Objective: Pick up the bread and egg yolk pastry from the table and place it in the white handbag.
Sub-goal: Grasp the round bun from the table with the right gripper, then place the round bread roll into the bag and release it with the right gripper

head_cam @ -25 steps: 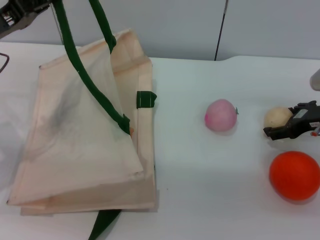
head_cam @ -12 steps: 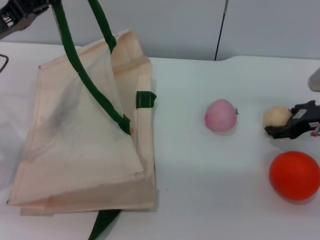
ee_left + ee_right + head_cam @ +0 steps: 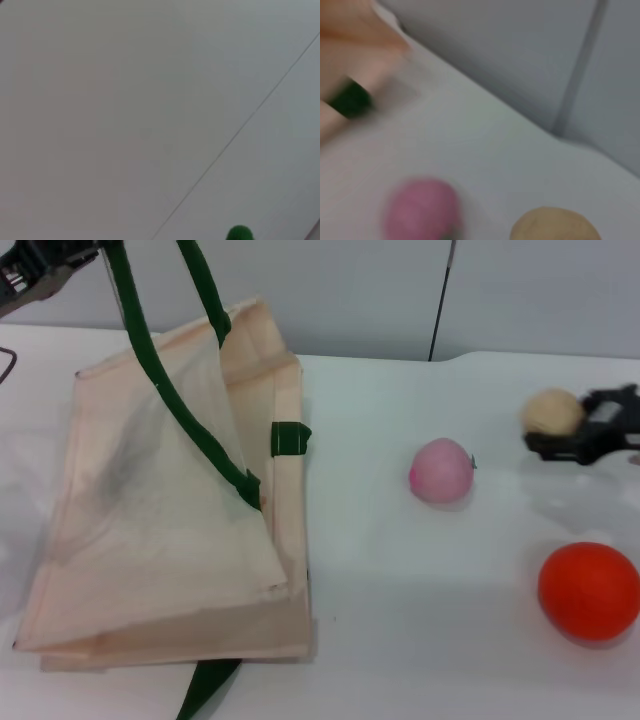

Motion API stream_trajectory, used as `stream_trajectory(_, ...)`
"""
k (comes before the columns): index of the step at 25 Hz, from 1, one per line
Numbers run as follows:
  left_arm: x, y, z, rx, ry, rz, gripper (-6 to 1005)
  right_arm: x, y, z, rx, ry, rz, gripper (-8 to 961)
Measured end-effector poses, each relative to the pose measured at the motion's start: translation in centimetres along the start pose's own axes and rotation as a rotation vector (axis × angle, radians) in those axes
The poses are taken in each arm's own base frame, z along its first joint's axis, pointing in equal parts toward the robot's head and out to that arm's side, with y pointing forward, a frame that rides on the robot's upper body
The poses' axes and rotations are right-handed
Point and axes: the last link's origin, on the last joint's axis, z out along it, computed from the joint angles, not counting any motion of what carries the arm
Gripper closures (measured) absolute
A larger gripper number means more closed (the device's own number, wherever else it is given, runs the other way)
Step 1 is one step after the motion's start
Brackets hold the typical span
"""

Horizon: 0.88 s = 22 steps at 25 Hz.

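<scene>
The egg yolk pastry (image 3: 552, 411), a pale-beige ball, is held in my right gripper (image 3: 562, 436) at the right side of the head view, raised off the table. It also shows in the right wrist view (image 3: 555, 226). The white handbag (image 3: 160, 510) lies on the left of the table, its mouth pulled up by a dark green strap (image 3: 135, 330). My left gripper (image 3: 40, 265) at the top left corner is shut on that strap. A bit of green strap (image 3: 240, 233) shows in the left wrist view. The bread is not in view.
A pink ball (image 3: 441, 470) sits mid-table between the bag and my right gripper; it also shows in the right wrist view (image 3: 422, 212). A larger orange ball (image 3: 589, 590) lies at the front right. A grey wall stands behind the white table (image 3: 400, 620).
My right gripper has risen and moved back from the table with the egg yolk pastry in it. The left gripper and the bag have stayed still.
</scene>
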Motion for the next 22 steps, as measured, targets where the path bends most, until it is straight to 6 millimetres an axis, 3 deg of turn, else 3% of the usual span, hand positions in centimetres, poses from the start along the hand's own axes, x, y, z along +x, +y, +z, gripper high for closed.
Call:
stream_trajectory(4, 0.1, 0.2, 0.4, -0.012, -0.004, 0.006, 879, -4.0, 2.5, 1.2, -0.144, -0.099, -0.11, 276)
stream_trajectory(11, 0.0, 0.7, 2.0, -0.047, -0.029, 0.009, 879, -10.7, 9.6, 7.6, -0.336, -0.06, -0.343, 287)
stream_trajectory(22, -0.4, 1.6, 4.7, -0.114, -0.073, -0.003, 879, -14.0, 14.2, 10.8, -0.324, -0.055, -0.519, 291)
